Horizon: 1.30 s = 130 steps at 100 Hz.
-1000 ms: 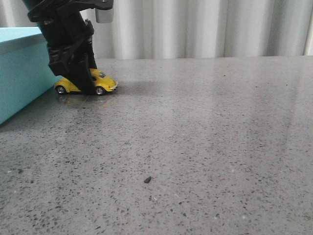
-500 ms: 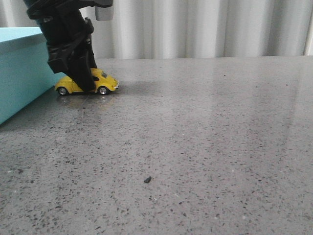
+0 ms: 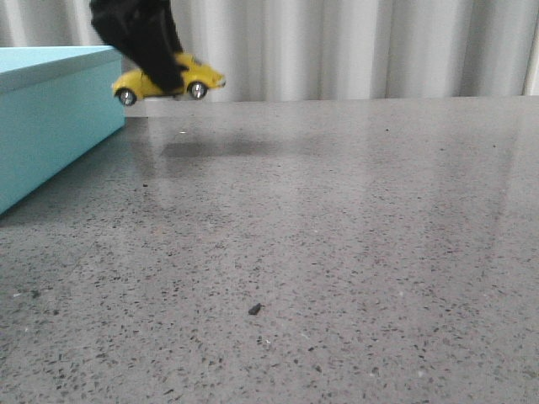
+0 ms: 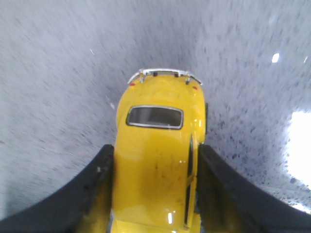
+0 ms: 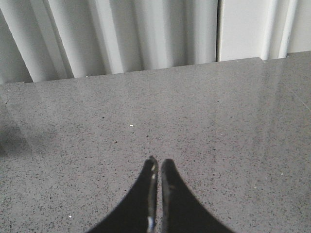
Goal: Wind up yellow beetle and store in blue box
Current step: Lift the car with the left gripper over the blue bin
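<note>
The yellow beetle (image 3: 173, 79) hangs in the air at the back left, level with the top of the blue box (image 3: 50, 118), just right of its far corner. My left gripper (image 3: 160, 63) is shut on the beetle, its black fingers gripping both sides. In the left wrist view the beetle (image 4: 158, 155) fills the space between the fingers (image 4: 92, 189), its rear bumper pointing away, well above the blurred table. My right gripper (image 5: 158, 165) is shut and empty above bare table; it does not show in the front view.
The blue box stands open at the left edge of the speckled grey table (image 3: 337, 219). A small dark crumb (image 3: 253, 309) lies near the front middle. A white pleated curtain (image 3: 354, 46) hangs behind the table.
My left gripper has lifted the beetle off the table, up and slightly right, to about box-top height. The box has not moved.
</note>
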Available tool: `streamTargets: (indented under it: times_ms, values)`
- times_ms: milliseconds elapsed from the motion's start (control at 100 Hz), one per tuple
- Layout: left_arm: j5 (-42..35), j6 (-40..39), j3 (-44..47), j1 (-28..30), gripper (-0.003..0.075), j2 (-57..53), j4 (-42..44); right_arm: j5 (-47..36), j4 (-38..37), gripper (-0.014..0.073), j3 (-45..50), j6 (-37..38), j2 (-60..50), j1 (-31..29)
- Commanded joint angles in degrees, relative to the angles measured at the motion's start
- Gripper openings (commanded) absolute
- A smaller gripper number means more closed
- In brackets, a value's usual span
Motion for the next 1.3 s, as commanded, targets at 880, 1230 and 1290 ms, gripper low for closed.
streamTargets:
  times_ms: [880, 1230, 1290]
  values:
    - [5.99, -54.08, -15.37, 9.9, -0.0021, -11.28, 21.48, -7.69, -0.28, -0.0061, -1.24, -0.62, 0.46, -0.1]
    - [5.99, -56.62, -6.55, 14.55, -0.0021, -11.41, 18.67, -7.78, -0.28, -0.0061, -1.24, -0.62, 0.46, -0.1]
    - [5.99, -56.62, -3.94, 14.55, -0.0021, -11.41, 18.58, -7.78, -0.28, -0.0061, -1.24, -0.62, 0.46, -0.1]
